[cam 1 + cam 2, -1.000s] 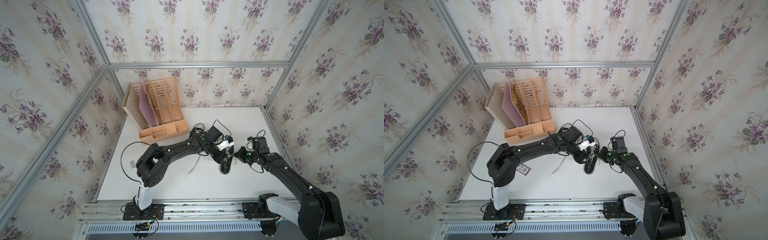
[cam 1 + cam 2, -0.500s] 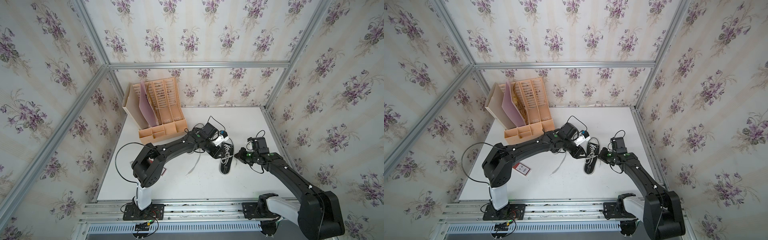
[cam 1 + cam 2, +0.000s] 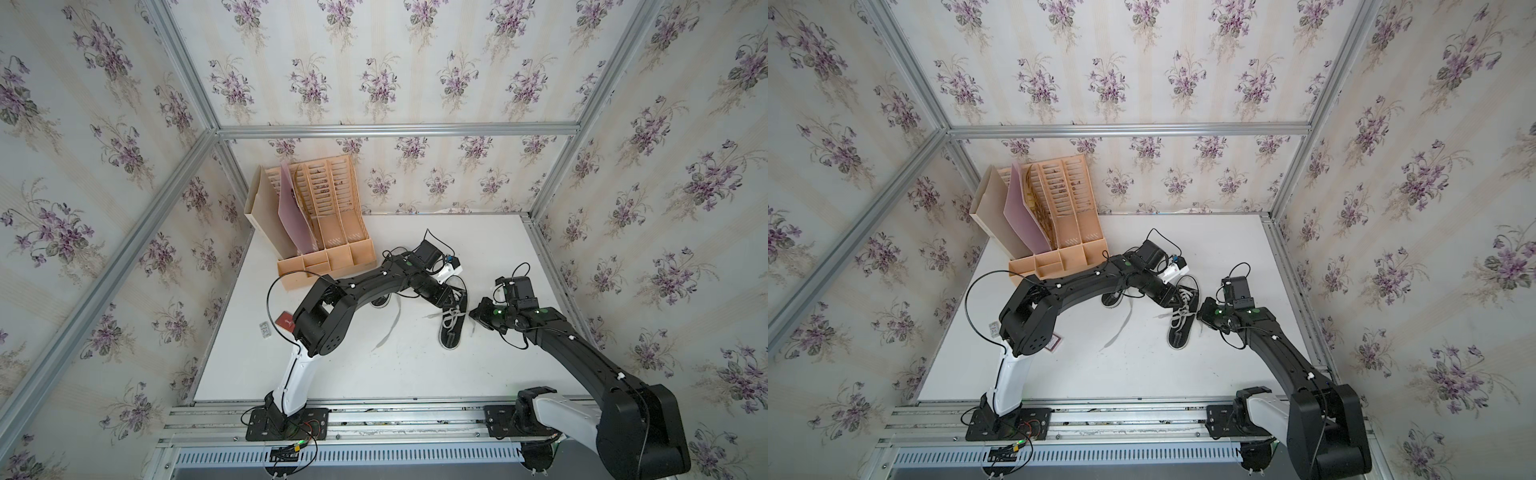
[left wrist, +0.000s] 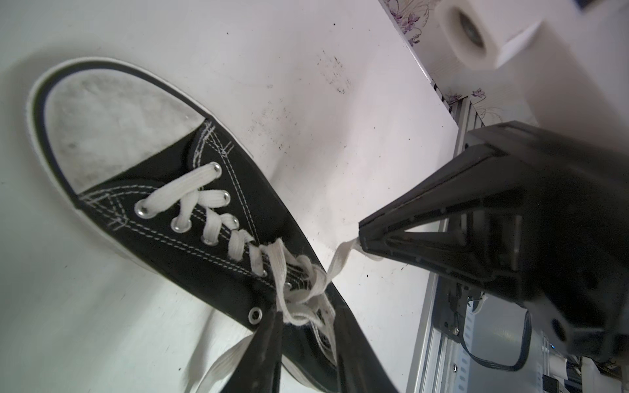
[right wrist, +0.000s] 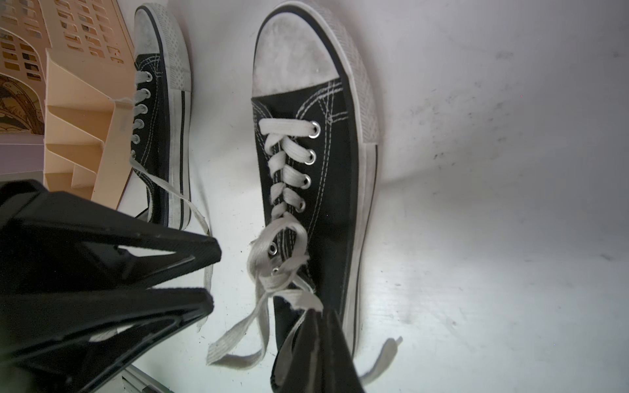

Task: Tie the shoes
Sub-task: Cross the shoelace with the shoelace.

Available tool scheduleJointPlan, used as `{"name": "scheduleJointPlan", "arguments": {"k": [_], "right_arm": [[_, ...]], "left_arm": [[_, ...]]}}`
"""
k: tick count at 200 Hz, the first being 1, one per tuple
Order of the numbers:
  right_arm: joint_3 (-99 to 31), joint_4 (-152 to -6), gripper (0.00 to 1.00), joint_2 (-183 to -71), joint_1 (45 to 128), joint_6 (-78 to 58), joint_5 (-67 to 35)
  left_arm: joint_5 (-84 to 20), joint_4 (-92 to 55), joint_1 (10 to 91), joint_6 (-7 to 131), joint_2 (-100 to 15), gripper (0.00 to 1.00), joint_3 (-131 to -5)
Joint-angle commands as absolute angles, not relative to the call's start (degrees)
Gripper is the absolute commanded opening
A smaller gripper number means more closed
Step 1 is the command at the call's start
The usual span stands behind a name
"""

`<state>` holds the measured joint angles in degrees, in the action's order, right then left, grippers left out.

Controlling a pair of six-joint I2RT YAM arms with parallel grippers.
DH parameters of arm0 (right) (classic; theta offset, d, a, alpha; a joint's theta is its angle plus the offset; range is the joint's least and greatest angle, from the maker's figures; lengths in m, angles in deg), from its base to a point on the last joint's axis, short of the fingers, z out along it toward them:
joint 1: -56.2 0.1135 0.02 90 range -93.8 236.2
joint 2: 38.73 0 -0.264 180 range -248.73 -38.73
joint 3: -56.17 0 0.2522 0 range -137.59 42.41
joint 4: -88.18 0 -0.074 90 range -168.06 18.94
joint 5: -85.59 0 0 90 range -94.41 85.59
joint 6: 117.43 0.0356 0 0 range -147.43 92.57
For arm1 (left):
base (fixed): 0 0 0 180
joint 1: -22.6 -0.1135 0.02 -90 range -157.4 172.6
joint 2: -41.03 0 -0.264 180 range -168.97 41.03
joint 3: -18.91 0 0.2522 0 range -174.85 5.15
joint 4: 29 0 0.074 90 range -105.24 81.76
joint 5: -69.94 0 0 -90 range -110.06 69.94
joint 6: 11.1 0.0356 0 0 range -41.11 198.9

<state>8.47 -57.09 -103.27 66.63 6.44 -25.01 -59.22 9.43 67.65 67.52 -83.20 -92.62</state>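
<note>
One of the shoes lies right of the table's middle, black with a white toe cap, its laces loosely crossed at the top eyelets. My left gripper is over the shoe's opening, its fingers apart on either side of a lace loop; it also shows in both top views. My right gripper is shut on a lace end, which runs taut from the knot. The second shoe lies partly under the left arm.
A beige file organiser stands at the back left, close to the second shoe. That shoe's loose lace trails toward the front. A red card and a small label lie at the left. A metal rail edges the table on the right.
My left wrist has drawn back a little from over the shoe, and its jaws have narrowed. The right arm has held still with the lace in its grip.
</note>
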Motion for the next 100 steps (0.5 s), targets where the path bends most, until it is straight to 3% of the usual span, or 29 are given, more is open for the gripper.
{"name": "scheduleJointPlan", "arguments": {"k": [1,100], "right_arm": [[8.39,-56.95,0.0,-103.0,66.58,5.81,-25.24],[8.35,-57.28,0.0,-102.81,66.59,6.15,-25.51]], "left_arm": [[-59.45,10.37,67.63,67.22,-84.09,0.32,-93.52],[-59.24,12.19,67.86,67.56,-86.37,0.27,-94.92]]}}
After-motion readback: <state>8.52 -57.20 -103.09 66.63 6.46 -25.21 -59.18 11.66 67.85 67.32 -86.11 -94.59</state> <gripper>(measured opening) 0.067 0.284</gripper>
